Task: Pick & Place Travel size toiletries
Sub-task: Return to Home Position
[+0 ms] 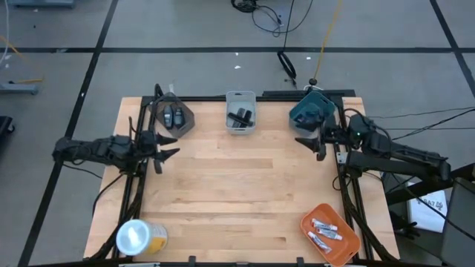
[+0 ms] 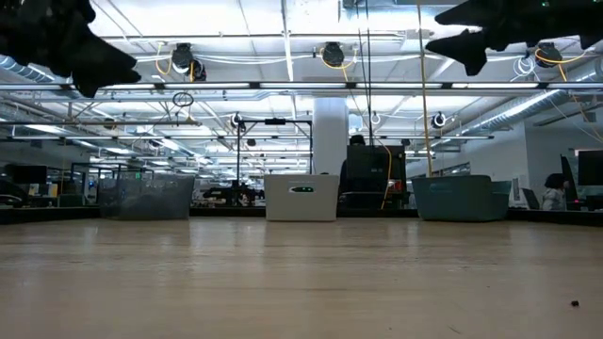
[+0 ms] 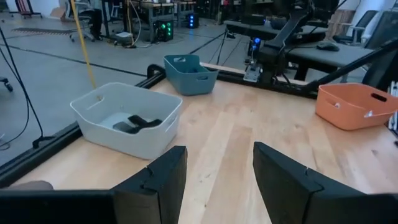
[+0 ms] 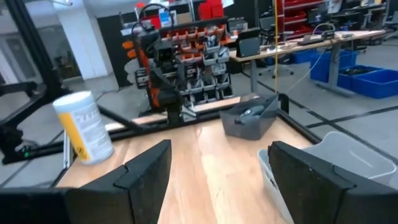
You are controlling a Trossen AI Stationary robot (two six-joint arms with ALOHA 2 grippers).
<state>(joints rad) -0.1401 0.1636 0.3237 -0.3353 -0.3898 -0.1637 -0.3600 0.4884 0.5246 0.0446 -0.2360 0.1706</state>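
Left gripper (image 1: 171,145): fingers spread, empty. Close beside it, the dark bin (image 1: 191,119) holds two oval pieces (image 1: 173,116). Right gripper (image 1: 306,142): spread, empty, just beside the teal bin (image 1: 320,100). Combs (image 1: 240,115) lie in the white bin (image 1: 240,94), between the grippers. Tubes (image 1: 325,231) lie in the orange bin (image 1: 326,210), well apart from the right gripper.

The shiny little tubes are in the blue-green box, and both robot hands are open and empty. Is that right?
Not quite. The silvery tubes lie in the orange bin, not the blue-green bin; the high view shows it. The rest holds: the left gripper and the right gripper are open and empty.
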